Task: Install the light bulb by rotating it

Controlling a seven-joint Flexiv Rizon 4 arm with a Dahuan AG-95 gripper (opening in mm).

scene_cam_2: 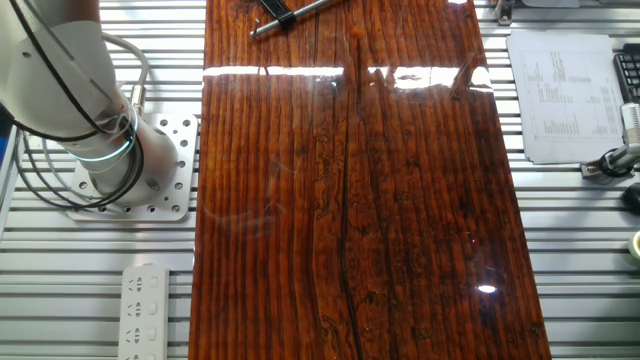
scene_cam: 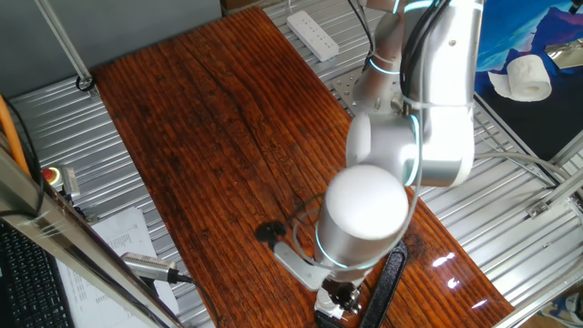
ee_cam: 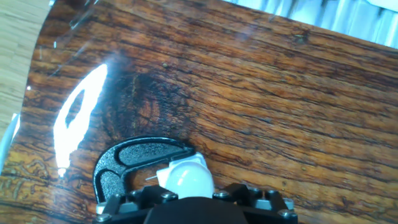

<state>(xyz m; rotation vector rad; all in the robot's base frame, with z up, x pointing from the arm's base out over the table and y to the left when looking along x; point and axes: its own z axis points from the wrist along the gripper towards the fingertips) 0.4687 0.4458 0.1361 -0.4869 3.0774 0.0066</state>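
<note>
In the hand view the light bulb (ee_cam: 185, 177) shows as a small white dome right in front of my gripper (ee_cam: 189, 194). The black fingers (ee_cam: 152, 196) stand on either side of it and look closed on it. Its base is hidden. A black C-shaped clamp (ee_cam: 134, 157) lies on the wooden table (ee_cam: 261, 106) and curves round the bulb's left side. In one fixed view the gripper (scene_cam: 339, 299) hangs low at the table's near end, beside the black clamp (scene_cam: 387, 273); the bulb shows partly there. The other fixed view shows neither gripper nor bulb.
A white power strip (scene_cam: 312, 32) lies beside the table's long side, close to the arm's base (scene_cam_2: 130, 165). A printed sheet (scene_cam_2: 565, 95) and a metal-handled tool (scene_cam: 150, 266) lie beside the table. A small black piece (scene_cam: 267, 232) sits left of the gripper.
</note>
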